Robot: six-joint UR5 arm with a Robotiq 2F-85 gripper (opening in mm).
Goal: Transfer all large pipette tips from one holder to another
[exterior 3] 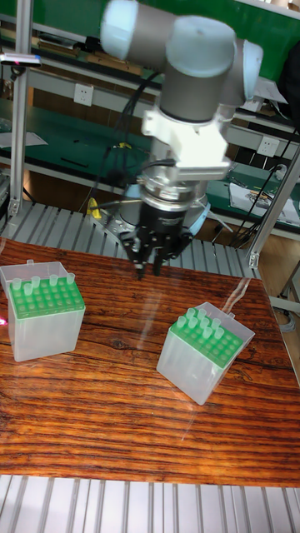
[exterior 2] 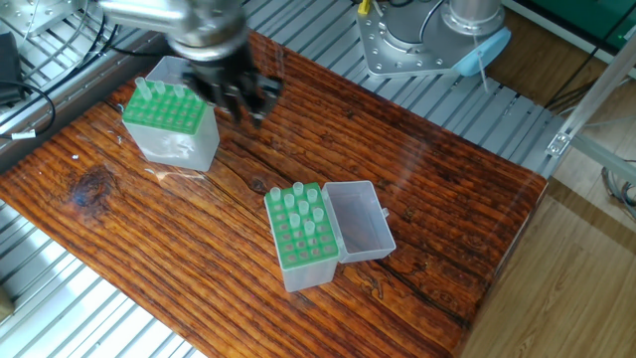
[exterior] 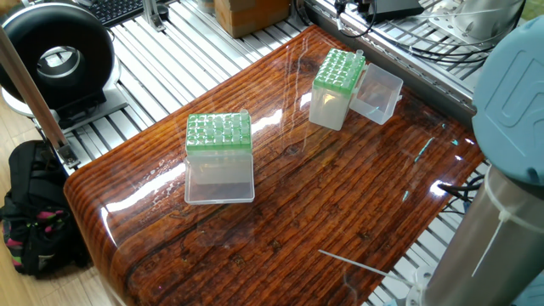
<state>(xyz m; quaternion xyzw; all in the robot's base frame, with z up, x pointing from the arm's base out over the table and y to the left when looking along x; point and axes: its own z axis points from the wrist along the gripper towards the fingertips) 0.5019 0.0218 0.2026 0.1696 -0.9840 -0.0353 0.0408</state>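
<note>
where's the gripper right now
In the tall fixed view the gripper hangs above the table, between the two green-topped boxes.

Two boxes (exterior 3: 42, 321) (exterior 3: 202, 352) stand well apart on the counter (exterior 3: 117, 416), tips (exterior 3: 204, 321) standing in their tops. In the tall fixed view, one box sits left, one right, and the pincer (exterior 3: 150, 268) hangs above the counter between them, further back.

Two green-topped boxes (exterior: 219, 158) (exterior: 332, 87) stand well apart on the wooden table (exterior: 340, 195).
</note>
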